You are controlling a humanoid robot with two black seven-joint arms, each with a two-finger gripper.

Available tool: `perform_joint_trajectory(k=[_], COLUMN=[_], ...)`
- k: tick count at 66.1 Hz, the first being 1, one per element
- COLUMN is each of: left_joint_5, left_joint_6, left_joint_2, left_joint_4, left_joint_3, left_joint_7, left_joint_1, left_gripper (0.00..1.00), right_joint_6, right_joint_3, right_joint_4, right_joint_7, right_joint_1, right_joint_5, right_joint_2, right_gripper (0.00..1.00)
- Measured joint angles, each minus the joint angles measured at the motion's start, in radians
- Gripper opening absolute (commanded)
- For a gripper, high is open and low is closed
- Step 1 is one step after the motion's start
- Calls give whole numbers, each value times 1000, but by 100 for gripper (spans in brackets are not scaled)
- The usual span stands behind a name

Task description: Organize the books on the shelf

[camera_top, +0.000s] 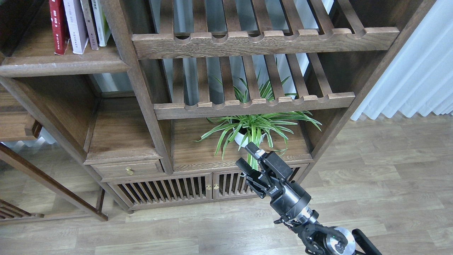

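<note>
A red paperback (56, 26) and a pale lavender-white paperback (76, 24) stand upright side by side on the dark-brown shelf (63, 66) at the top left. The thick black book with the yellow-green panel is out of view. My right gripper (245, 155) is open and empty. It is low in the middle of the view, in front of the cabinet's lower shelf and far below and to the right of the books. My left arm is out of view.
Two thin books, brownish (90, 24) and white-green (101, 21), stand right of the paperbacks. Two slatted racks (265, 39) fill the middle bay. A potted spider plant (253, 127) sits just behind my gripper. A white curtain (417, 74) hangs at the right over the wood floor.
</note>
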Motion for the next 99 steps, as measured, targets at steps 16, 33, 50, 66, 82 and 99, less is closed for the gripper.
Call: perform_joint_trajectory(k=[16, 33, 50, 66, 82, 99], left_joint_5=[88, 141, 240, 255, 262, 261], left_joint_6=[37, 80, 189, 267, 267, 221], left_joint_2=[-3, -26, -65, -78, -71, -55], left_joint_4=[3, 4, 5, 47, 96, 98], left_joint_3=[15, 53, 103, 188, 249, 256], left_joint_7=[0, 0, -18, -145, -253, -306], left_joint_1=[-16, -27, -31, -50, -77, -32], left_gripper=[0, 0, 0, 0, 1, 4], right_joint_6=[5, 11, 23, 24, 25, 30], right_joint_3=[-3, -15, -17, -17, -17, -13], right_joint_4=[3, 3, 3, 3, 3, 3], right_joint_7=[0, 0, 0, 0, 0, 0], right_joint_1=[-1, 0, 0, 1, 2, 4], right_joint_5=[0, 0, 0, 0, 1, 1], right_joint_2=[0, 0, 0, 0, 0, 0], right_gripper=[88, 88, 88, 89, 89, 90])
